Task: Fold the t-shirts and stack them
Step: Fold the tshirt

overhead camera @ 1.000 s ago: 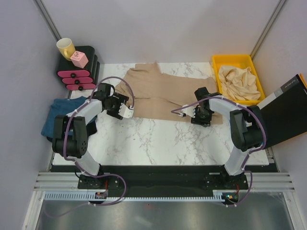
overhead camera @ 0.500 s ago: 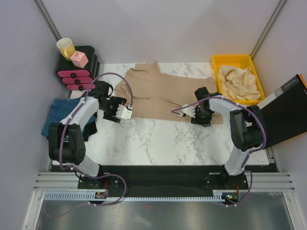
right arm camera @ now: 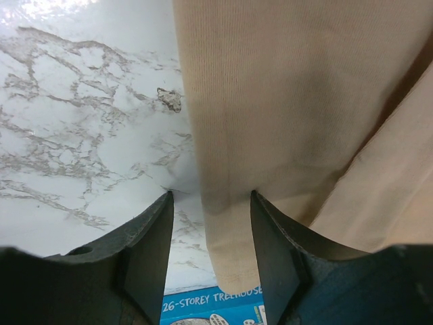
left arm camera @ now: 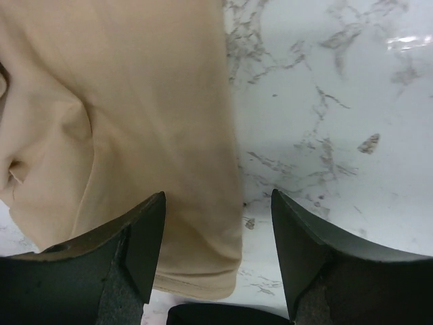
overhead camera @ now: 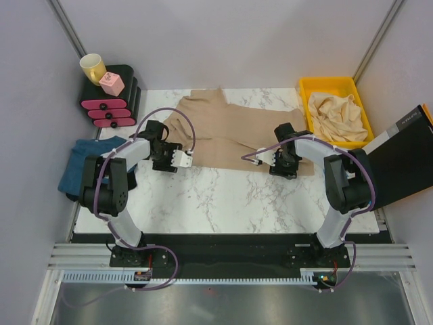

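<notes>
Both jaws released over the near hem of the tan t-shirt; nothing clenched.

Your left gripper (left arm camera: 218, 196) has its fingers (left arm camera: 135, 250) spread, with the near-left corner of the tan t-shirt (overhead camera: 223, 128) lying flat between them and bare marble beside the right finger. Your right gripper (right arm camera: 211, 196) stands less wide, fingers (right arm camera: 145, 250) either side of the shirt's near-right edge, cloth flat and unpinched. From above, that shirt lies spread across the far half of the marble table (overhead camera: 223, 196), one gripper at each near corner. Right of it, a yellow bin (overhead camera: 304, 88) holds crumpled tan tees (overhead camera: 335, 112). A teal-blue tee (overhead camera: 78, 166) sits at the table's left edge, and beyond it a black rack (overhead camera: 125, 81) carries a yellow mug (overhead camera: 91, 66).
</notes>
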Robot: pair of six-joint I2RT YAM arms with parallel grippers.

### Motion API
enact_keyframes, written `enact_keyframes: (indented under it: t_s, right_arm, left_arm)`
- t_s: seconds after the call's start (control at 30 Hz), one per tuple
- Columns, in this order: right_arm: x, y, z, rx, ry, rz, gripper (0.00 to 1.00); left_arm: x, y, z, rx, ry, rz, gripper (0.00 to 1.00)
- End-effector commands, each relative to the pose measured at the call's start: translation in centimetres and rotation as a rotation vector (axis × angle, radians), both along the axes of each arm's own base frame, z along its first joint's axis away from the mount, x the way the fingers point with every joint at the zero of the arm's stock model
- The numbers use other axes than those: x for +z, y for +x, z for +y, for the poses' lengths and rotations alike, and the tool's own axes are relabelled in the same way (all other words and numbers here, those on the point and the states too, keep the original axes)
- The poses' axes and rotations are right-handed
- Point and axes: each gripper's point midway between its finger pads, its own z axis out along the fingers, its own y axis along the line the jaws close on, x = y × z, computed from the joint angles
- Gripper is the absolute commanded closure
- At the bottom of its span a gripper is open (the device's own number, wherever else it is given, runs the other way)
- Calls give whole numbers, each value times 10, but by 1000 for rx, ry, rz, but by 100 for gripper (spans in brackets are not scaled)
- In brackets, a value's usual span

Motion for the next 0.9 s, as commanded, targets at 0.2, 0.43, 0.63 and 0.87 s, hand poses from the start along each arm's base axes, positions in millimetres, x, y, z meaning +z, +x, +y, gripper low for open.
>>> enact_keyframes:
  t_s: [0.2,0.43,0.63,0.87]
  right_arm:
    - [-10,18,3,-8,13,-46,46]
    - [-3,19,1,5,3,-50,84]
    - [5,9,0,49,-1,-27,100]
    - [5,-19,-8,117,-30,49,100]
  left_arm:
    - [-26,18,5,60,57,-85,39]
    - [-28,1,12,61,89,-46,98]
    - [-17,-33,18,66,95,40,98]
    - [11,-84,20,65,78,185,98]
